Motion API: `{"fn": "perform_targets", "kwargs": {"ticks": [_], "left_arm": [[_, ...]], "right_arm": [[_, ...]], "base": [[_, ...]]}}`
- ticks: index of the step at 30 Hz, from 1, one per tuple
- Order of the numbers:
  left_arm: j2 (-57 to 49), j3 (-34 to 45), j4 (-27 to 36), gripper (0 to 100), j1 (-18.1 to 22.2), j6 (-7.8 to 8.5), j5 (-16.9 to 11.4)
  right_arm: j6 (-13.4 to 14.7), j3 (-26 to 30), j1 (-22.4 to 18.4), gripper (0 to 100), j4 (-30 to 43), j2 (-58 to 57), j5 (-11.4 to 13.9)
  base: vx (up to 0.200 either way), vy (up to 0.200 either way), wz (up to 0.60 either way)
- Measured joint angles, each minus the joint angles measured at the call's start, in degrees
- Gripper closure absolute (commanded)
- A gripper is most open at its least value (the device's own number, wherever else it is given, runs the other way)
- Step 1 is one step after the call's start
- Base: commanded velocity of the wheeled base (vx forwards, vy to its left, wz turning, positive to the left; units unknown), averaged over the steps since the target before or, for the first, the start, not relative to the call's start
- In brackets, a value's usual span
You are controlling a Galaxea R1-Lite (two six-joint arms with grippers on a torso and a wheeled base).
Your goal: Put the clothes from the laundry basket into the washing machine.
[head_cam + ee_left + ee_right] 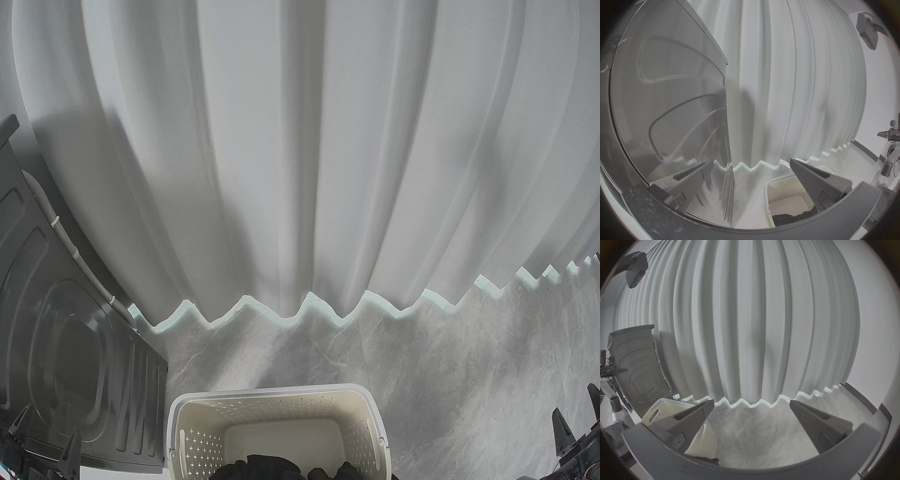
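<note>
washing machine: grey, on the left (we see its side panel)
laundry basket: cream, on the floor, just beside the washing machine
clothes: dark, draped over the near rim of the laundry basket
left tool: wide open, holding nothing, near the washing machine
right tool: wide open, holding nothing, off to the right of the laundry basket
curtain: white, hanging behind it all

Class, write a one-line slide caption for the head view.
Cream laundry basket with dark clothes on a marbled floor, washing machine at its left, white curtain behind.
</note>
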Motion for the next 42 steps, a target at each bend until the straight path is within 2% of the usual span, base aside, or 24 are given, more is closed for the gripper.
{"fn": "perform_targets", "kwargs": {"ticks": [7,16,28,34,42], "left_arm": [[-0.02,0.00,0.00,0,-0.02,0.00,0.02],[0.00,0.00,0.00,0,-0.07,-0.04,0.02],[-0.02,0.00,0.00,0,-0.05,-0.02,0.02],[-0.02,0.00,0.00,0,-0.05,-0.06,0.02],[-0.02,0.00,0.00,0,-0.02,-0.02,0.02]], "right_arm": [[-0.02,0.00,-0.02,0,0.01,0.00,-0.01],[-0.02,0.00,0.00,0,0.01,0.00,-0.01],[-0.02,0.00,-0.02,0,0.01,0.00,0.00],[0.00,0.00,-0.02,0,0.01,0.00,0.00],[0.00,0.00,0.00,0,0.01,0.00,-0.01]], "base": [[0.000,0.000,0.00],[-0.200,0.000,0.00],[0.000,0.000,0.00],[-0.200,0.000,0.00],[0.000,0.000,0.00]]}}
